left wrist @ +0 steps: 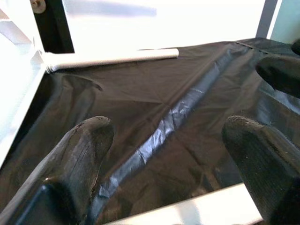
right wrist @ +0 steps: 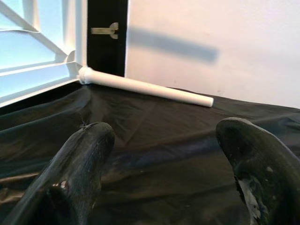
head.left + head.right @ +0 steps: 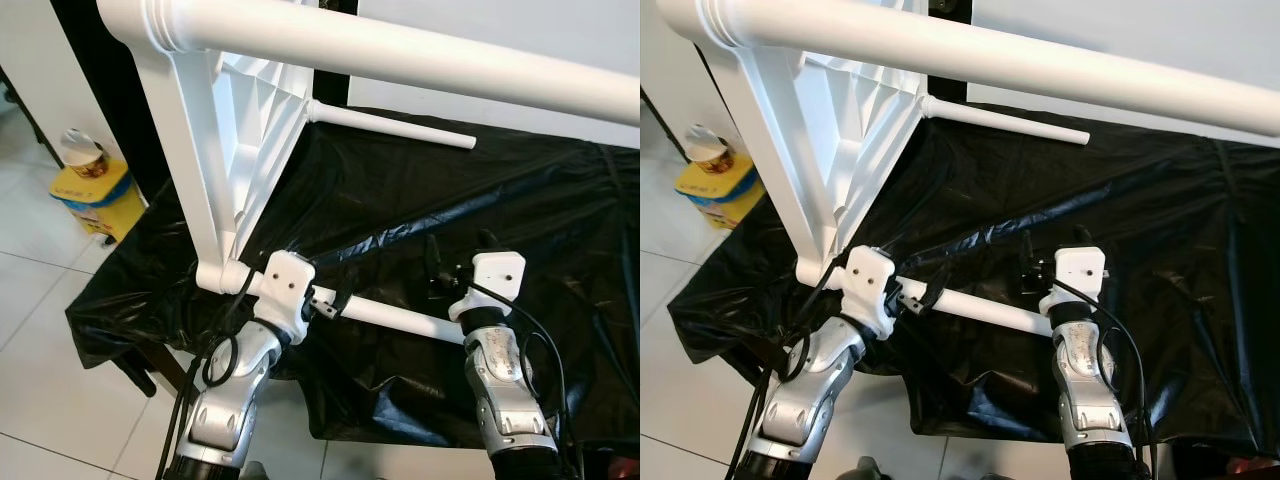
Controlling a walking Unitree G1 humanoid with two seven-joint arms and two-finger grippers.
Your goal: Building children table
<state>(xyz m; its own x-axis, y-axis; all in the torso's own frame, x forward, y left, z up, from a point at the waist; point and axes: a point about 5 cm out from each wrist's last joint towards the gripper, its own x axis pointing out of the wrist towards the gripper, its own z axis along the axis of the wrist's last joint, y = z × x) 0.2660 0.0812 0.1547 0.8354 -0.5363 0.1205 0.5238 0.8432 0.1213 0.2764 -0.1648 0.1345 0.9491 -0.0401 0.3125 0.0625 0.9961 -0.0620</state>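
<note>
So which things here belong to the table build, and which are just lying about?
Part of the job:
- white table top, standing on edge
- near leg, by both open grippers, left and right
- far leg
- upper leg
- black plastic sheet underneath

Lying about:
- yellow box
- cup on it

A black plastic sheet [image 3: 480, 200] covers the surface, with the white table [image 3: 240, 130] standing tipped on it.

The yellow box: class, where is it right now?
In the left eye view the yellow box sits on the tiled floor at the robot's left, beside the black sheet's edge, with a cup on top.
</note>
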